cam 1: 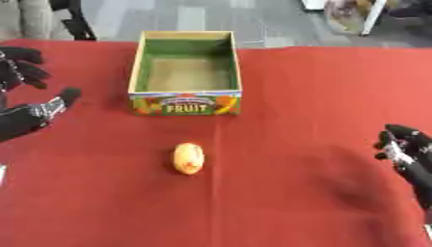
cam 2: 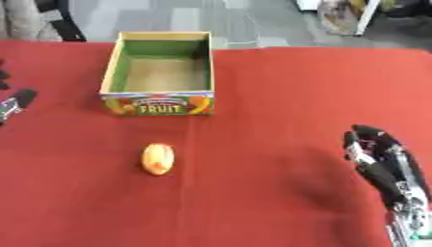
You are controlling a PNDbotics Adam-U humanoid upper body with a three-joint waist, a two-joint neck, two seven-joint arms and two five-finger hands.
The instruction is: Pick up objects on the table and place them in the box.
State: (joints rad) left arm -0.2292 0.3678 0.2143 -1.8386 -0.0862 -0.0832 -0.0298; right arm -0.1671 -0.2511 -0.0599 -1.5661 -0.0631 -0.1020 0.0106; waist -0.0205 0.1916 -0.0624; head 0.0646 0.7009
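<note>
The left hand [cam 1: 30,103] shows at the left edge of the table, fingers spread and relaxed, holding nothing; its thumb reaches toward the box, with a clear gap between them. The right hand [cam 2: 384,166] is at the near right, over the cloth, its fingers extended and pointing toward the far side, also holding nothing.

Between the two hands, near the middle of the table, lies an orange-yellow oval fruit [cam 1: 188,158] with a reddish patch at its near end. It rests on the red tablecloth [cam 1: 295,96], well apart from both hands and just on the near side of the box.

The box [cam 1: 185,103] is an open cardboard carton with green inner walls and a tan floor. Its near outer face carries a colourful printed label with the word FRUIT. Nothing shows inside it. It stands upright on the cloth, slightly left of centre and toward the far edge of the table.
</note>
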